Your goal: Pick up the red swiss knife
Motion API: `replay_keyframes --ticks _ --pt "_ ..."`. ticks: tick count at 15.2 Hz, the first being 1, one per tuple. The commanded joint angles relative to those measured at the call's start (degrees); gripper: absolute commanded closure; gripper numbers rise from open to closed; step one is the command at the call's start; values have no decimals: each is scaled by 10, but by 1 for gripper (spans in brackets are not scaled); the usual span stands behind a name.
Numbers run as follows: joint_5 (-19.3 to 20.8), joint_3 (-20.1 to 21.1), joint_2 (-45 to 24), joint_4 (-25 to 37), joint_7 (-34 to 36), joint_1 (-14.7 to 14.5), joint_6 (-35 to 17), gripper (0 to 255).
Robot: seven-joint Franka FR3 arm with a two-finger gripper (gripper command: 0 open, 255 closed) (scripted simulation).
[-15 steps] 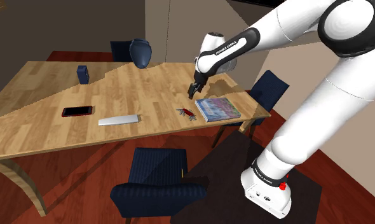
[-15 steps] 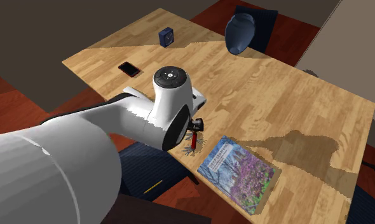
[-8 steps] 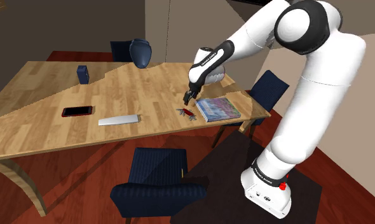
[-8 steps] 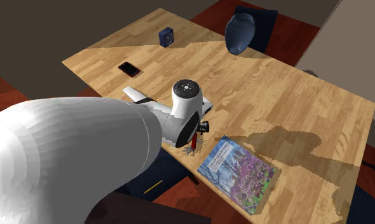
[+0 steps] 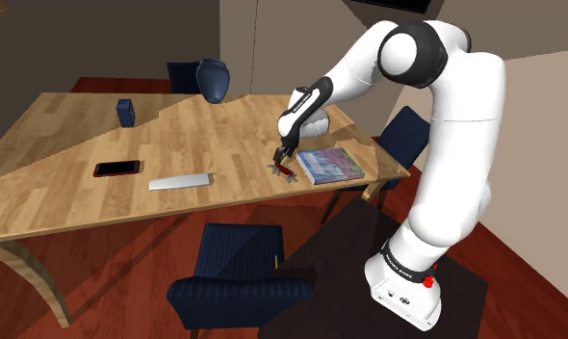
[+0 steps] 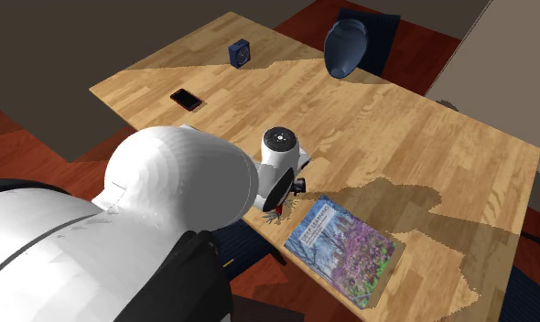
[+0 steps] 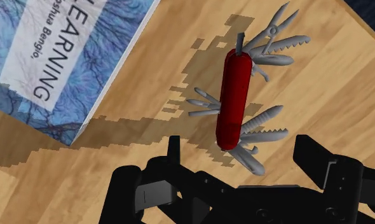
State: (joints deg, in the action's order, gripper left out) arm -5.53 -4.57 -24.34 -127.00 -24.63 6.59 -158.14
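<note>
Open pincer [image 7: 242, 154] hangs low over the red swiss knife [image 7: 234, 98].
The knife lies on the table [image 7: 345, 83] beside the book [image 7: 65, 57]; its poking-out tools could snag the pincer and spin it away.

Likely home dining room: wooden table [image 5: 75, 140], blue chairs [image 5: 239, 279], vase [image 5: 212, 80].

1. "LEARNING" is printed in dark capitals on a white band across the cover of the blue book [image 7: 59, 57], as seen in the wrist view.
2. Beside it, "shua Bengio," can be read in smaller type, with its beginning cut off.
3. Small dark lettering on the white arm [image 5: 452, 135] cannot be made out.
</note>
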Motion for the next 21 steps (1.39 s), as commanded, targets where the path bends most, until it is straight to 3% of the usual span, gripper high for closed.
replay_keyframes --ticks 1,5,6,15,21 --pt "-2 2 -15 3 0 0 -12 0" --pt "-5 6 -34 7 -3 3 -27 0" --pt "-6 6 -35 8 -3 3 -27 255" --pt "-5 6 -34 7 -3 3 -27 255" --pt "2 -2 10 -1 3 -3 9 255"
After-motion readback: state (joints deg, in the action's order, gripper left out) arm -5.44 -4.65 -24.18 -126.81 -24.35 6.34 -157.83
